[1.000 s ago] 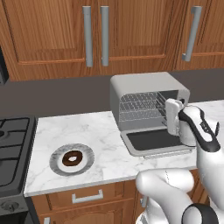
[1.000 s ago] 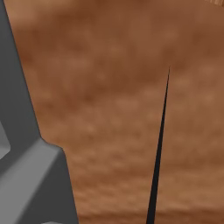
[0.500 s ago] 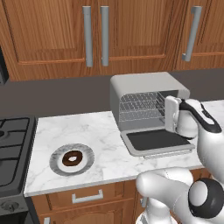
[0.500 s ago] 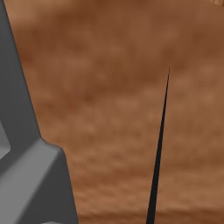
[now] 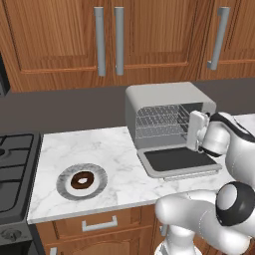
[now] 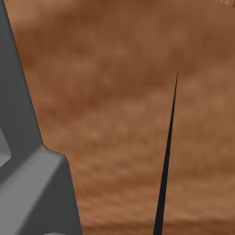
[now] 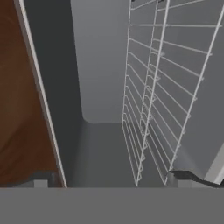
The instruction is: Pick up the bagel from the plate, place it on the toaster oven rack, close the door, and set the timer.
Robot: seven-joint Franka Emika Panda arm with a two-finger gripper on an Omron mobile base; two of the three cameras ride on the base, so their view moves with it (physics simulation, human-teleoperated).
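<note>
The dark brown bagel (image 5: 82, 180) lies in the middle of the plate (image 5: 63, 185) on the marble counter, left of the toaster oven (image 5: 164, 99). The oven's door (image 5: 180, 160) lies open and flat in front of it, and the wire rack (image 5: 158, 122) inside is bare. My gripper (image 5: 191, 131) hovers above the door at the right side of the oven's mouth, far from the bagel. In the hand view the gripper (image 7: 112, 180) is open with nothing between its fingertips (image 7: 41, 181), facing the rack (image 7: 153, 109) and the grey inner wall.
A black stove (image 5: 12, 169) borders the counter on the left. Wooden cabinets with silver handles (image 5: 99, 40) hang above a dark backsplash. Drawers sit below the counter's front edge. The right base view is up against brown wood (image 6: 114, 114) and a grey shape (image 6: 27, 183).
The wrist and forearm have swung in closer to the oven's right side, while the hand stays at the oven's mouth. The jaws remain open; bagel and plate have not moved.
</note>
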